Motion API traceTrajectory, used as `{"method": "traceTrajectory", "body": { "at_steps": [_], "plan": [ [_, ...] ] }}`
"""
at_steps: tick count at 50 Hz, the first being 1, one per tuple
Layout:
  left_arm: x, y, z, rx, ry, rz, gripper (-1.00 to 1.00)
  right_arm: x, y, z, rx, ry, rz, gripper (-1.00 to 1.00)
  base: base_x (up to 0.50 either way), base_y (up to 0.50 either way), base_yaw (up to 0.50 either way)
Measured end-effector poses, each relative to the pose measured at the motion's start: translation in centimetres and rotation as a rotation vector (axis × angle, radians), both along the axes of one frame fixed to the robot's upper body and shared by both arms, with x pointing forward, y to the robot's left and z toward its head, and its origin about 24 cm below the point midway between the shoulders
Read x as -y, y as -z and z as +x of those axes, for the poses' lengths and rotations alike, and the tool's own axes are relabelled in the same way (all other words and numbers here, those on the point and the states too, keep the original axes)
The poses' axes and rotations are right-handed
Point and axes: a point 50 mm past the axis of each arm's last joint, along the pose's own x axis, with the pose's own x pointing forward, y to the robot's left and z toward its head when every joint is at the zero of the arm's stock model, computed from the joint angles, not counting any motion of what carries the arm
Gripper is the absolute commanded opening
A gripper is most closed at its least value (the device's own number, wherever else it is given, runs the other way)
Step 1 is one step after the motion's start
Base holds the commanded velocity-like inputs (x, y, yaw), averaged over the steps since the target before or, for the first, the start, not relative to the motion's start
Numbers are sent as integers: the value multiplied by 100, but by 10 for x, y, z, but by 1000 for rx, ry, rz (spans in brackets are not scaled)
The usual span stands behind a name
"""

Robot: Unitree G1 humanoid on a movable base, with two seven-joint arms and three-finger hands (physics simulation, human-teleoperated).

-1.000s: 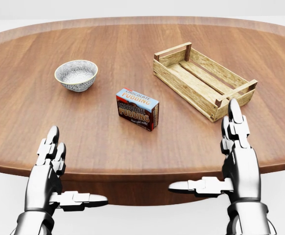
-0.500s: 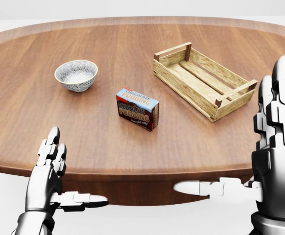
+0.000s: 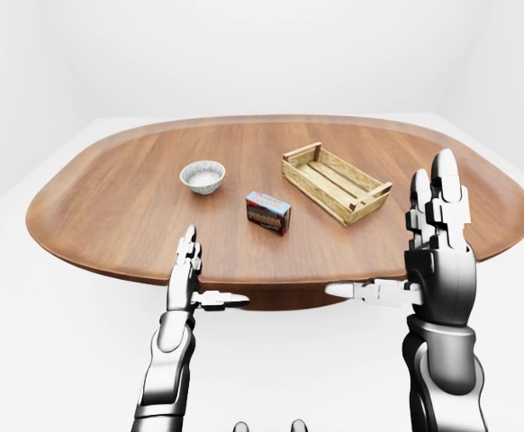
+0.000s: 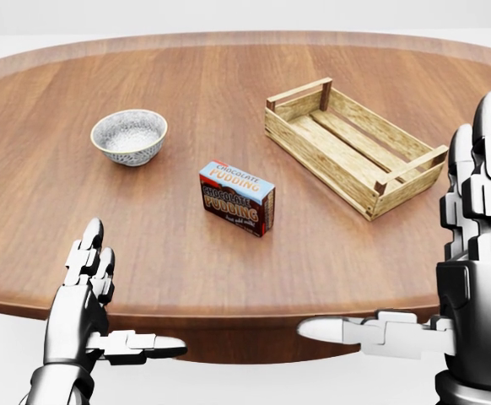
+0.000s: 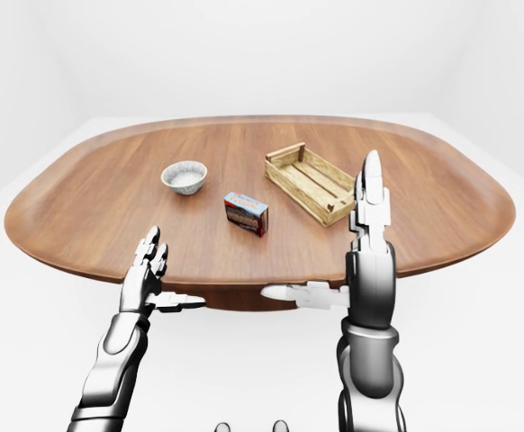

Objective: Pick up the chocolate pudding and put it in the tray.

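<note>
The chocolate pudding box (image 4: 236, 198) lies on the wooden table (image 4: 51, 186), near the middle of the head view. The wooden slatted tray (image 4: 351, 143) sits up and to the right of it, holding nothing. My left hand (image 4: 102, 304) hovers open at the lower left, over the table's near edge, well short of the box. My right hand (image 4: 431, 253) is raised at the lower right, fingers straight up and thumb pointing left, open and holding nothing, below the tray's near end.
A patterned ceramic bowl (image 4: 129, 135) stands left of the pudding box. In the left-eye view the oval table (image 3: 109, 216) is ringed by white floor and walls.
My right hand has risen and come closer to the camera, now much larger at the right edge. The view has shifted slightly, with the table's things a little lower. The left hand has stayed put.
</note>
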Motion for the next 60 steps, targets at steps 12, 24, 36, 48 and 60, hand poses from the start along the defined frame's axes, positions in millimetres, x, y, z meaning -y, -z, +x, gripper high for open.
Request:
{"method": "traceTrajectory", "body": {
  "at_steps": [12,24,36,48,60],
  "plan": [
    [0,0,0,0,1,1,100,-1,1,0,-2,-5,-4,100,17,0,0],
    [0,0,0,0,1,1,100,-1,1,0,-3,-9,-5,100,17,0,0],
    [0,-1,0,0,1,1,100,-2,2,0,-5,-13,-6,100,17,0,0],
    [0,-1,0,0,1,1,100,-2,3,0,-6,-15,-7,100,17,0,0],
    [0,-1,0,0,1,1,100,-2,3,0,-8,-18,-8,100,17,0,0]
  ]
}}
